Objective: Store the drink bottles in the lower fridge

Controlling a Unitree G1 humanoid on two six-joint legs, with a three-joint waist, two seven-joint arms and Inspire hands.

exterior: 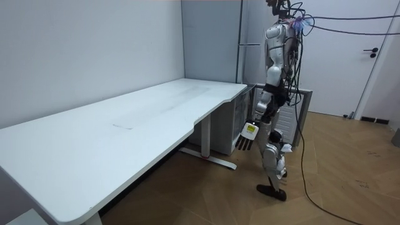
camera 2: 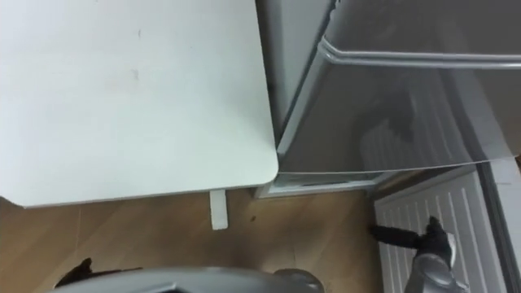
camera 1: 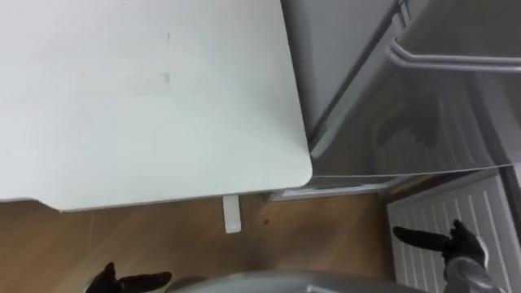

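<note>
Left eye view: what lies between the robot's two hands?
Between left hand and right hand: wooden floor, then a white ribbed panel; left eye view.

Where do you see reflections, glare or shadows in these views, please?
Left eye view: the grey fridge door is glossy and carries a pale ribbed reflection, while the white table is evenly lit, without glare. Right eye view: the same reflection lies on the door. Room view: the light is soft, with a dim shadow under the table on the wooden floor.
</note>
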